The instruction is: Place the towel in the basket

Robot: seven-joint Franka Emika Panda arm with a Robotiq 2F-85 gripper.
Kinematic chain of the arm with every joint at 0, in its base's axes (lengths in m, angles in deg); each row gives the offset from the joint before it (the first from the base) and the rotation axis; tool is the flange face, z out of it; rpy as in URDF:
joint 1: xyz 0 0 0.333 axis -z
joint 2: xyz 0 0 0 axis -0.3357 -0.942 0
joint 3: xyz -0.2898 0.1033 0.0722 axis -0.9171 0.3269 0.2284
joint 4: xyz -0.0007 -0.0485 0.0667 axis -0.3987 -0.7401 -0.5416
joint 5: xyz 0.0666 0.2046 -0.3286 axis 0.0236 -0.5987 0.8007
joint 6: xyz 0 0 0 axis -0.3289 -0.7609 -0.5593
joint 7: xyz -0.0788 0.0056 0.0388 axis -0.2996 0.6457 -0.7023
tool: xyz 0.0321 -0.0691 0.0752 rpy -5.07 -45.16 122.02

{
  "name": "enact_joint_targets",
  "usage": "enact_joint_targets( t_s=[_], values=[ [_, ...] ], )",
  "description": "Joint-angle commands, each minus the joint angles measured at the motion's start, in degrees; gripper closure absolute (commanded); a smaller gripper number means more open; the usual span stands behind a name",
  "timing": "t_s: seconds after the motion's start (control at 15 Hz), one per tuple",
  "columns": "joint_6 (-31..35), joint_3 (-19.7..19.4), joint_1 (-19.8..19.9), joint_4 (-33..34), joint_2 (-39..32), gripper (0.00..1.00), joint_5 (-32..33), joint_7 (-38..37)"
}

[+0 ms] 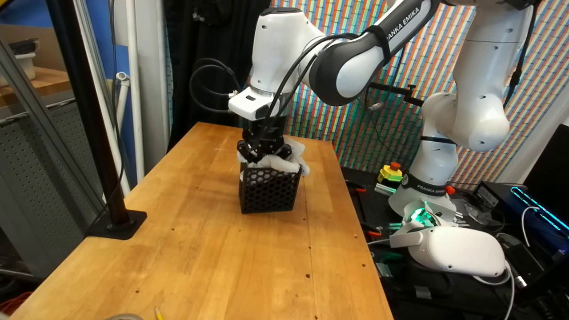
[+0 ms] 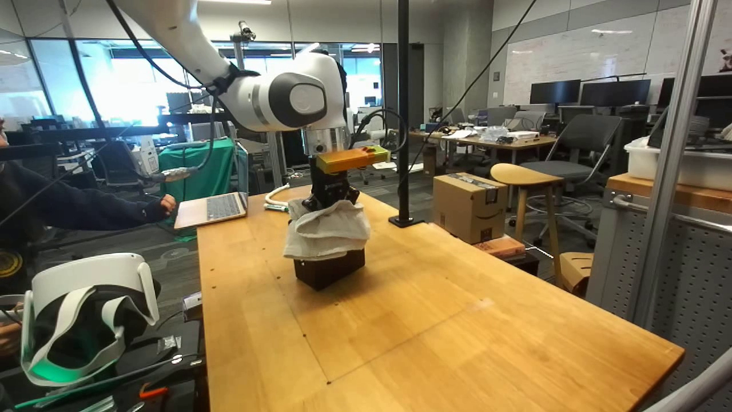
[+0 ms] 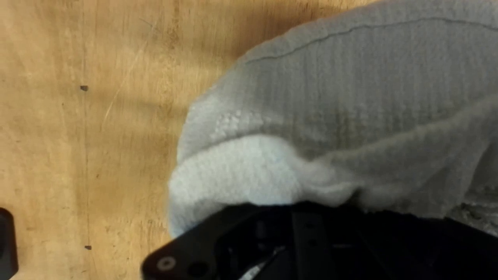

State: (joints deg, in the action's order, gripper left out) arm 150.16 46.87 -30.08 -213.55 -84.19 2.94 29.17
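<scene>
The arm (image 1: 369,66) reaches in from the right in an exterior view, forearm slanting down, and the gripper (image 1: 265,153) points straight down, right at the mouth of the basket (image 1: 269,191)! Jaws together, tips buried in cloth; whether they pinch a fold, I can't tell. And the towel (image 2: 329,234)? Bunched in the basket's mouth and spilling over the rim, pale cloth showing through the upper holes. In an exterior view its big flap lies broadside, longer across than down, draped over the upper wall. In the wrist view a stitched hem bows across the cloth, running out of frame at the right; the full long axis is lost in the folds. Off-white and fuzzy, this cloth, finely ribbed, with thick soft rolls. Beneath it, black, box-shaped, honeycomb-pierced on one wall, the basket stands upright on the wooden table (image 1: 213,249), its grain dotted with small dark holes.
</scene>
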Motion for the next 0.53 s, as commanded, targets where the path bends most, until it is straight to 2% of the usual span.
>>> enact_joint_targets(
  t_s=[0.0,0.47],
  values=[
    [0.93,-0.14,0.87,1.95,-2.75,0.95,-1.55,2.85],
    [2.41,-0.49,2.67,4.28,-7.07,0.95,-2.77,6.2]
  ],
)
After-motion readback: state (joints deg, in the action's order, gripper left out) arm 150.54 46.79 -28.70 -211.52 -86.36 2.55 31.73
